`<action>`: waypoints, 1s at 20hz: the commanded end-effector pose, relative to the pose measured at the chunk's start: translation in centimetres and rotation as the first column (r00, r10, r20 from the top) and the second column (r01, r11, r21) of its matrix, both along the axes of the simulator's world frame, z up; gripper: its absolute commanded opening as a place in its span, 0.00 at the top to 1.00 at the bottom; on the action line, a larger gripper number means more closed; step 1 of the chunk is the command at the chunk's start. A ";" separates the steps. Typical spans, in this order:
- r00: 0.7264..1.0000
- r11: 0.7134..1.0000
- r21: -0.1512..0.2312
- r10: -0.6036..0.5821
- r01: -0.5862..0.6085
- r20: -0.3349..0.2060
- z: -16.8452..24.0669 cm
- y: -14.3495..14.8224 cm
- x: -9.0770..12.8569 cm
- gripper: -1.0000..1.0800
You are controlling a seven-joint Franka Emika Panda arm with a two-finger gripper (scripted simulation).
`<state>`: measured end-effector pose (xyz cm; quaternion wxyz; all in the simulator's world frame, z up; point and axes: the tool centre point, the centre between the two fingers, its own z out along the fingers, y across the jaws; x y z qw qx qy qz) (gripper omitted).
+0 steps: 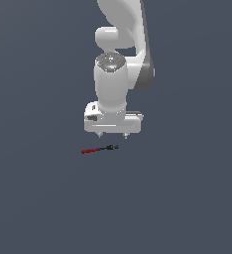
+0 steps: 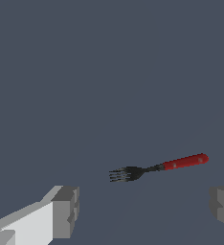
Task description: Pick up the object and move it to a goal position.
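Progress: nothing lifted yet, as far as I can see; the object point(image 1: 99, 149) lies flat on the floor point(image 1: 187, 208), so reaching down, grasping, lifting and carrying all look left to do; no goal marker shows in either view.
Gripper: the gripper point(image 1: 113, 135) hangs above the object, apart from it, offset a little toward the exterior view's right; its fingers point(image 2: 65, 212) stand wide apart with nothing between them.
Object: in the wrist view it reads as a small fork point(image 2: 158, 167); smooth red handle, dark neck, black tined head; thin and low, likely fiddly to pinch.
Arm: glossy white rounded shells; grey blocky finger pads.
Floor: plain matte slate-blue, no texture.
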<state>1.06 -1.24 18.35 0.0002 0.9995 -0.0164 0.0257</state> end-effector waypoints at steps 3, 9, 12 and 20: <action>1.000 1.000 0.000 0.004 -0.004 0.001 0.1 0.0 0.0 0.04; 0.999 0.999 -0.005 0.051 -0.051 0.011 0.9 0.6 0.0 0.04; 0.998 0.998 -0.006 0.061 -0.061 0.013 1.0 0.6 0.0 0.04; 1.000 1.000 0.000 0.015 -0.015 0.009 0.5 0.4 -0.1 0.04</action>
